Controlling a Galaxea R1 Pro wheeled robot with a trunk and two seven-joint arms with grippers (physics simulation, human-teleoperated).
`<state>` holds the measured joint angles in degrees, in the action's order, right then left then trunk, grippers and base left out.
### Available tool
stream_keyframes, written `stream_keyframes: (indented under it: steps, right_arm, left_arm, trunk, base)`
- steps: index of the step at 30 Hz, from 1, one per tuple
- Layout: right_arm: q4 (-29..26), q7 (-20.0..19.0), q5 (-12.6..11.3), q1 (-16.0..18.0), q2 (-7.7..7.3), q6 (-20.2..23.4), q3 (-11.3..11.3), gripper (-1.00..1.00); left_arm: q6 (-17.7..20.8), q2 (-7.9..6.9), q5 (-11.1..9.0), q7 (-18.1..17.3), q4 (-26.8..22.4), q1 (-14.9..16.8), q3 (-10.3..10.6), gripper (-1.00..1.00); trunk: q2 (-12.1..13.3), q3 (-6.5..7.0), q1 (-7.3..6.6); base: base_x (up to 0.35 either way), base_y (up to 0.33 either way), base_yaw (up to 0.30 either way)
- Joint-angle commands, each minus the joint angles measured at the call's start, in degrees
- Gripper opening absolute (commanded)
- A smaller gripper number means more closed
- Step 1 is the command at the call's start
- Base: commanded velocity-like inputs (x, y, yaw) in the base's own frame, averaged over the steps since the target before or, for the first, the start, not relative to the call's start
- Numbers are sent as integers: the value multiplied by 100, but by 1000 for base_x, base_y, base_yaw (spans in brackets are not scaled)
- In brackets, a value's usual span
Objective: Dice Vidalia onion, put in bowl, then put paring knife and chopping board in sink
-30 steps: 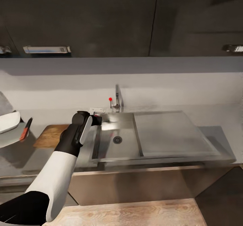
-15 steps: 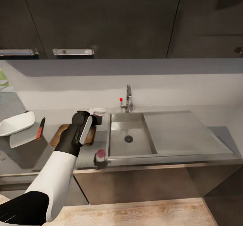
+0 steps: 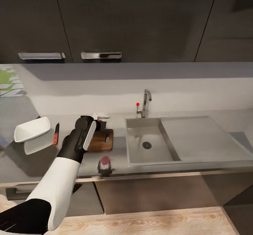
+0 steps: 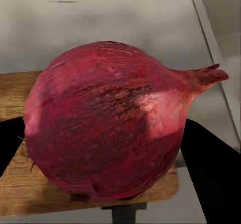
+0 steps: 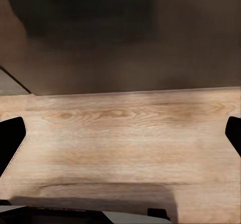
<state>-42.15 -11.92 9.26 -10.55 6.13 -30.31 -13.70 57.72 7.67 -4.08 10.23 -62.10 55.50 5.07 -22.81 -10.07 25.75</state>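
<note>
Left gripper (image 3: 100, 124) clamped on red onion (image 4: 113, 121), onion wedged between both fingers (image 4: 211, 169), held over chopping board (image 3: 102, 140) left of sink (image 3: 151, 142), right gripper (image 5: 120, 133) fingers spread wide, nothing held, above wood floor (image 5: 125, 133)

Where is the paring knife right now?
In the head view, the paring knife lies on the countertop at the left, between the white bowl and the chopping board.

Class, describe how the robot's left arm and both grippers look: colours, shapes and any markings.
The left arm has a smooth white rounded shell, black at the upper end and black again at the wrist. A pale grey-white strip runs along the black wrist housing. The left gripper and right gripper have plain black fingers. No cables or markings show.
</note>
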Motion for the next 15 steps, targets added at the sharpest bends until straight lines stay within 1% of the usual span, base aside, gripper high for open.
stream_keyframes:
  steps: [1,11,13,15]
  right_arm:
    - [-13,-38,59,0,11,-10,-46,100]
    - [-13,-39,59,0,10,-10,-45,100]
    - [-13,-37,59,0,11,-10,-45,100]
    - [-13,-37,59,0,10,-10,-45,100]
  left_arm:
    - [20,-2,-40,49,0,4,8,-100]
    - [20,-2,-40,49,59,4,3,-100]
    - [20,-2,-40,49,91,4,8,-100]
    - [20,-2,-40,49,133,4,4,-100]
  trunk:
    - [-11,-8,4]
    - [-11,-2,4]
    - [-11,-2,4]
    - [-11,-5,4]
  base:
    - [0,303,0]
    - [0,303,0]
    - [0,214,0]
    - [0,72,0]
